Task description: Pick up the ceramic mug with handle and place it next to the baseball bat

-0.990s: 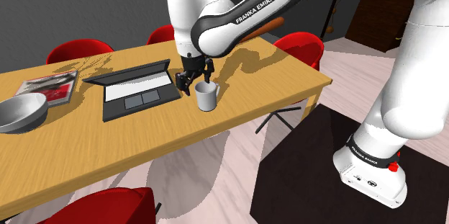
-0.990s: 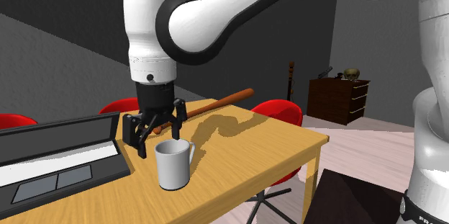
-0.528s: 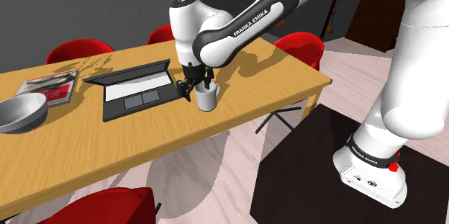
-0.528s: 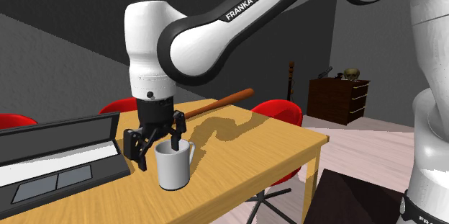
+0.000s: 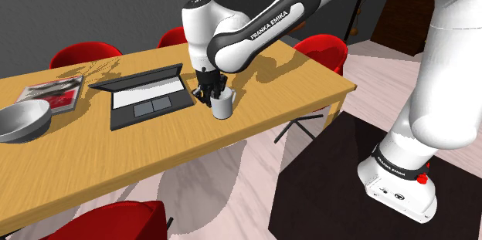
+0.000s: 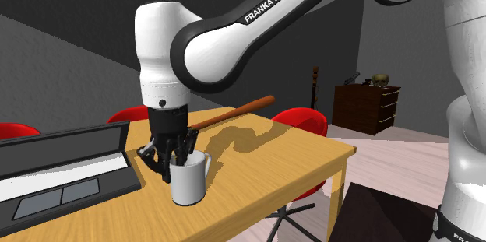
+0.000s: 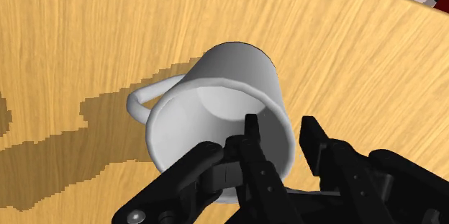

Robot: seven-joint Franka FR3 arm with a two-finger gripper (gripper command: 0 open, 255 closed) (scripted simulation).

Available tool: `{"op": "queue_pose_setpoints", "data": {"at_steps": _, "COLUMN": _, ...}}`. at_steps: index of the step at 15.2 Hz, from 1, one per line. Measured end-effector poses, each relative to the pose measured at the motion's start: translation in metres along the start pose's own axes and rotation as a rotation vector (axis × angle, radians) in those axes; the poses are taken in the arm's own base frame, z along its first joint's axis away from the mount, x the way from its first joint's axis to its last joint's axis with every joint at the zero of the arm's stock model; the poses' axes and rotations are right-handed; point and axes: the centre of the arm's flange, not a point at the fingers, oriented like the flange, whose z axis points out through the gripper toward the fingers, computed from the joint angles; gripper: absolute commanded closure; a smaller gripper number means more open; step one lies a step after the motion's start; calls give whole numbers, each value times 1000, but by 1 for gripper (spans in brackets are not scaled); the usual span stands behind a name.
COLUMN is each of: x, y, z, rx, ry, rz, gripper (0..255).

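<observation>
The white mug (image 5: 224, 108) (image 6: 190, 183) stands upright on the wooden table (image 5: 293, 84), just right of the laptop in the shoulder view. Its handle (image 7: 147, 96) points away from the fingers. My black gripper (image 5: 215, 92) (image 6: 174, 157) (image 7: 282, 135) comes straight down on the mug's rim, one finger inside the cup and the other outside, not yet shut on the wall between them. The brown baseball bat (image 6: 234, 112) lies on the table behind the mug, toward the far edge.
An open dark laptop (image 5: 147, 96) (image 6: 54, 170) sits close beside the mug. A grey bowl (image 5: 23, 119) and a magazine (image 5: 54, 92) lie at the table's far end. Red chairs (image 5: 320, 49) (image 6: 300, 120) ring the table; a dark dresser (image 6: 366, 108) stands behind.
The gripper came down over the mug's rim and its fingers drew together from wide apart, but not yet onto the wall. The mug has stayed in place on the table.
</observation>
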Motion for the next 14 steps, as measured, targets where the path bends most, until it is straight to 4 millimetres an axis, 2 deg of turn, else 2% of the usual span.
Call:
{"op": "queue_pose_setpoints", "data": {"at_steps": 8, "x": 0, "y": 0, "z": 0, "rx": 0, "ry": 0, "rz": 0, "gripper": 255}}
{"op": "queue_pose_setpoints", "data": {"at_steps": 14, "x": 4, "y": 2, "z": -26, "rx": 0, "ry": 0, "rz": 0, "gripper": 255}}
